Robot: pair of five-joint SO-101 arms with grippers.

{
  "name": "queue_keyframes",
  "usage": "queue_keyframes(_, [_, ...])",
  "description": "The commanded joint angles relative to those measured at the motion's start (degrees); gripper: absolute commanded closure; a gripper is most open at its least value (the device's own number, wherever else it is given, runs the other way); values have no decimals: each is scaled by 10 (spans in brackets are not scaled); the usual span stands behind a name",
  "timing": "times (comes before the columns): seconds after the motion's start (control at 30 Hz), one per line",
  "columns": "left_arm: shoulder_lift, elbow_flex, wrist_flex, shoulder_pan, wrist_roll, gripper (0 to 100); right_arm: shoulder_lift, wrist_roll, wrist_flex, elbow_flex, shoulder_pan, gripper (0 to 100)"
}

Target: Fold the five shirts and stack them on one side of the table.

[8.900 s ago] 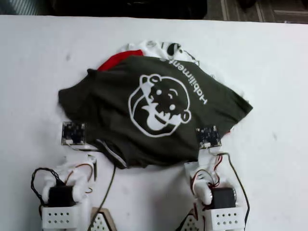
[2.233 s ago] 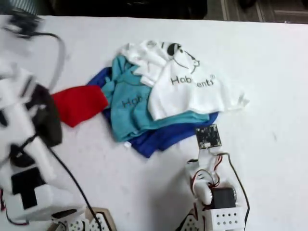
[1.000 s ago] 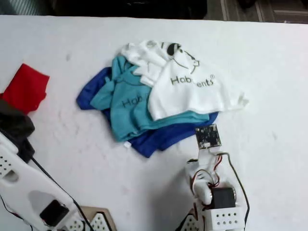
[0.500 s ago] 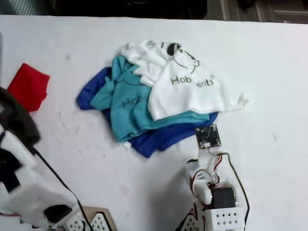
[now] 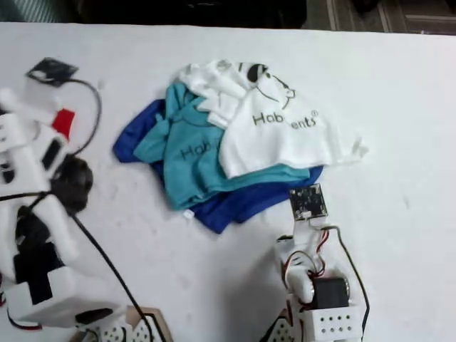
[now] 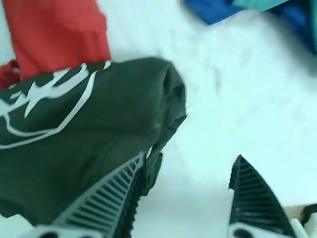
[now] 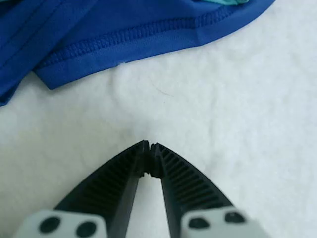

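Three shirts lay in a heap in the middle of the table (image 5: 399,107) in the high view: the white shirt (image 5: 285,135) on top, the teal shirt (image 5: 189,153) under it and the blue shirt (image 5: 235,203) at the bottom. The left arm (image 5: 28,142) was over the left side of the table, well apart from the heap, and a bit of the red shirt (image 5: 63,121) peeked out beside it. The right arm (image 5: 313,285) sat at the near edge, just by the blue shirt. In the left wrist view, the left pincer (image 6: 190,159) had its fingers wide apart, with bare table between them. The green shirt (image 6: 84,134) lay bunched up against one finger, and the red shirt lay behind it, touching it. A corner of the blue shirt was farther off. In the right wrist view, the right pincer (image 7: 148,147) had its tips pressed together, holding nothing, over the bare table. The hem of the blue shirt lay near the tips, not touching.
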Motion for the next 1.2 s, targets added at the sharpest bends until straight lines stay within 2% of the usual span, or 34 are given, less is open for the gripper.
queue_keyframes(0.0, [-8, -5, -3, 91, 44, 717, -3, 3, 0, 4, -1, 980])
queue_keyframes(0.2, [-6, -1, -83, 269, 153, 715, -3, 3, 0, 4, -1, 980])
queue_keyframes(0.4, [91, -20, -145, 381, 218, 661, -3, 3, 0, 4, -1, 980])
queue_keyframes(0.73, [300, -214, -111, 458, 248, 660, -3, 3, 0, 4, -1, 980])
queue_keyframes(1.0, [471, -305, -94, 450, 243, 671, -3, 3, 0, 4, -1, 980])
queue_keyframes(1.07, [491, -341, -69, 447, 214, 740, -3, 3, 0, 4, -1, 980])
queue_keyframes(1.17, [498, -400, -22, 451, 167, 935, -3, 3, 0, 4, -1, 980])
